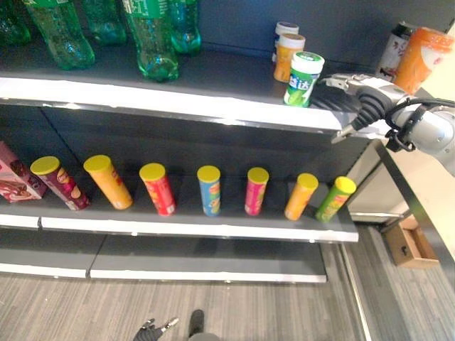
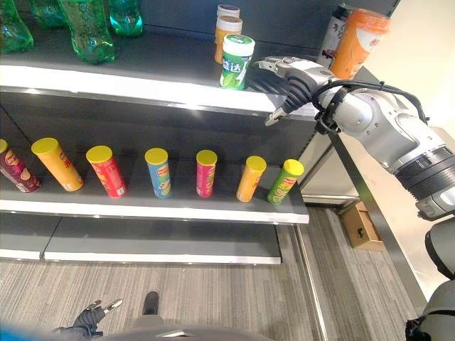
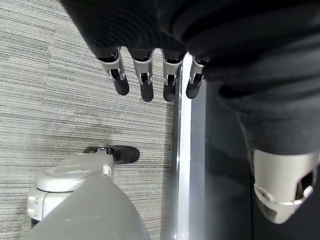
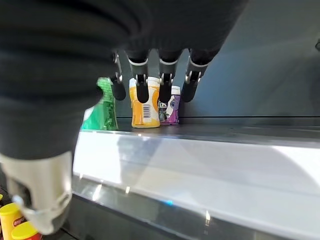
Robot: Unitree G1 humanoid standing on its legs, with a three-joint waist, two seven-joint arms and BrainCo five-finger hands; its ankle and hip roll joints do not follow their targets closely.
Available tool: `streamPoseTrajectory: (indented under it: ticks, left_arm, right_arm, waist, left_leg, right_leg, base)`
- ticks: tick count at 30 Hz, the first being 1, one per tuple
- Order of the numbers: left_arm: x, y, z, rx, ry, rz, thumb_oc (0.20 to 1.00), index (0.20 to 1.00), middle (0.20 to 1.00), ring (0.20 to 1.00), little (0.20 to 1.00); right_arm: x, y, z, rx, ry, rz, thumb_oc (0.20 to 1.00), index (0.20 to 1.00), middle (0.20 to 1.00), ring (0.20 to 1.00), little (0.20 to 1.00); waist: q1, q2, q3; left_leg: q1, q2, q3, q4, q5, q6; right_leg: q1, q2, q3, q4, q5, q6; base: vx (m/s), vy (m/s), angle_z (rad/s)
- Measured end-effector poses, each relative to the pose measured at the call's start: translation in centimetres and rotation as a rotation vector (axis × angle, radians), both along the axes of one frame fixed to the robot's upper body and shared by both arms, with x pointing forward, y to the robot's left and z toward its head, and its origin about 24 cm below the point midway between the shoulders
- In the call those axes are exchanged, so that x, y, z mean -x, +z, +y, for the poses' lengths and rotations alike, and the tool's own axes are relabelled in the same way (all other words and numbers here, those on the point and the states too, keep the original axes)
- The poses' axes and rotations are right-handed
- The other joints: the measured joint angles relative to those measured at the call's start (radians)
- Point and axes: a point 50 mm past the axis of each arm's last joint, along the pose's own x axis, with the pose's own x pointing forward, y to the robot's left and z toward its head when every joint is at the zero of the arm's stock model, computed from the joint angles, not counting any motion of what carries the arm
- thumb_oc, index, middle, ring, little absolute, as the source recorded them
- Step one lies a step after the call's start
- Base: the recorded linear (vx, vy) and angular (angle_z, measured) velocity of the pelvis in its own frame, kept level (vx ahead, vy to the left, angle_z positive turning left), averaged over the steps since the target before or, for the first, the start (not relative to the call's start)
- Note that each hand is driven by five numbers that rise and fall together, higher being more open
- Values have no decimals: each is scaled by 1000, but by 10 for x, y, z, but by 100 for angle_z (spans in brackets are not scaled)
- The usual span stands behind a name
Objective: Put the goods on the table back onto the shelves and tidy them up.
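Green plastic bottles (image 1: 153, 39) stand along the back left of the top shelf (image 1: 178, 99), their contents too dim for me to judge; near the right end I see a green-and-white tub (image 1: 303, 78) standing upright close to the front edge, with an orange tub (image 1: 287, 57) and a purple one (image 4: 171, 105) behind it. My right hand (image 2: 284, 74) hangs over the shelf just beside the green-and-white tub, fingers straight and spread, nothing between them; I cannot tell whether a fingertip touches the tub. An orange cup (image 1: 421, 58) and a dark can (image 1: 391, 50) sit at the far right end. On the middle shelf (image 1: 199, 220) a row of yellow-lidded chip cans (image 1: 208, 190) stands evenly spaced, lids closed, with a pink box (image 1: 14, 177) at the left end. From the right wrist I get the three tubs side by side past my dark fingertips (image 4: 142, 92), the purple label plain there though barely seen from the head. From the left wrist my left hand (image 3: 150, 75) hangs low over the grey floor (image 3: 60, 100) by the shelf base, fingers relaxed and apart, holding nothing.
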Motion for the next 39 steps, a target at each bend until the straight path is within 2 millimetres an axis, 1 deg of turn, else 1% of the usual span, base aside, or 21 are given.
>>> streamPoseTrajectory:
  ticks: [13, 26, 33, 39]
  left_arm:
    - [0, 0, 0, 0, 0, 0, 1000, 1000, 1000, 1000, 1000]
    - [-1, 0, 0, 0, 0, -2, 1000, 1000, 1000, 1000, 1000]
    - [-1, 0, 0, 0, 0, -2, 1000, 1000, 1000, 1000, 1000]
    - [-2, 0, 0, 0, 0, -3, 1000, 1000, 1000, 1000, 1000]
  right_arm:
    - [0, 0, 0, 0, -1, -1, 1000, 1000, 1000, 1000, 1000]
    - [-3, -3, 1, -11, -8, 10, 1000, 1000, 1000, 1000, 1000]
    - [-6, -4, -6, -16, -45, 17, 1000, 1000, 1000, 1000, 1000]
    - [-7, -4, -9, -15, -60, 18, 1000, 1000, 1000, 1000, 1000]
  waist:
    - [21, -1, -1]
    - [21, -2, -2]
    - [19, -2, -3]
    - [3, -1, -4]
  left_leg:
    - [0, 0, -1, 0, 0, 0]
    - [0, -1, -2, 0, 1, 1]
    - [0, -1, -2, 0, 1, 1]
    - [0, 0, -1, 0, 1, 1]
  right_leg:
    - [1, 0, -1, 0, 0, 0]
    - [1, 0, -2, 0, 0, 0]
    - [1, 0, -2, 0, 0, 0]
    - [0, -1, -1, 0, 0, 0]
  base:
    - [0, 0, 0]
    - [0, 0, 0]
    - [0, 0, 0]
    - [0, 0, 0]
